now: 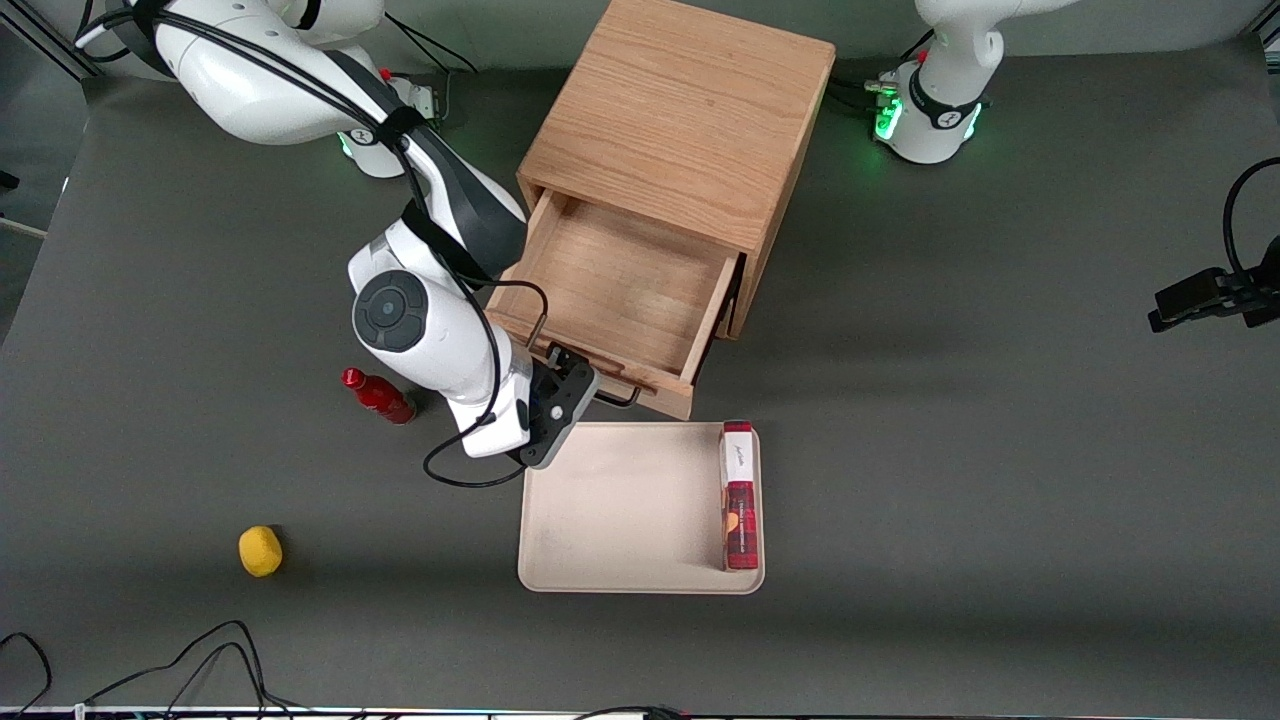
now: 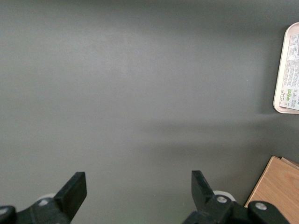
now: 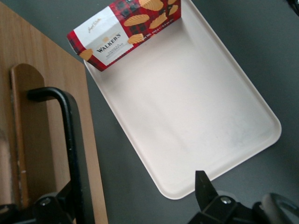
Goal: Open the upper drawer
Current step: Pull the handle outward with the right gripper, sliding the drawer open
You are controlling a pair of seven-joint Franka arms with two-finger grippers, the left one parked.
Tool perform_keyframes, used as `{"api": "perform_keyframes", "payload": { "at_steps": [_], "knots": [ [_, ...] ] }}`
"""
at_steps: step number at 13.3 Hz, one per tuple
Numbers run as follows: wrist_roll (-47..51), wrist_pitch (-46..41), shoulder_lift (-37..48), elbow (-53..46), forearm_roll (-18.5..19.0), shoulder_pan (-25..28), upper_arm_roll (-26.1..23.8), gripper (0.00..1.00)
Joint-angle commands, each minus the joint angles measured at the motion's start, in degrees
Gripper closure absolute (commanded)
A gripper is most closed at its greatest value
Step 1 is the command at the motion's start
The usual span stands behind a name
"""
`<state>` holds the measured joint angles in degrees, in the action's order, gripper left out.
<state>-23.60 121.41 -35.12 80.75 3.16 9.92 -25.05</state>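
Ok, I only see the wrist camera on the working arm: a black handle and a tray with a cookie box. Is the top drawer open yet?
Observer: Yes. The front view shows the upper drawer pulled well out of the cabinet. The gripper is at its handle, fingers open.
Operator: Is anything inside it?
Observer: No, its wooden bottom looks bare.
Operator: Is there other stuff on the table?
Observer: A red bottle is beside the working arm, and a yellow lemon-like thing sits nearer to the front camera than the bottle.
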Motion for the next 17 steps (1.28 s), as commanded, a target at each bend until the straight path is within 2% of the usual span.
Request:
{"api": "perform_keyframes", "payload": {
  "at_steps": [1,17],
  "knots": [
    [-0.92,-0.20,-1.62,-2.26,1.50,0.01,0.53,0.00],
    [0.22,-2.48,-1.71,-5.15,1.59,0.72,2.72,0.00]
  ]
}}
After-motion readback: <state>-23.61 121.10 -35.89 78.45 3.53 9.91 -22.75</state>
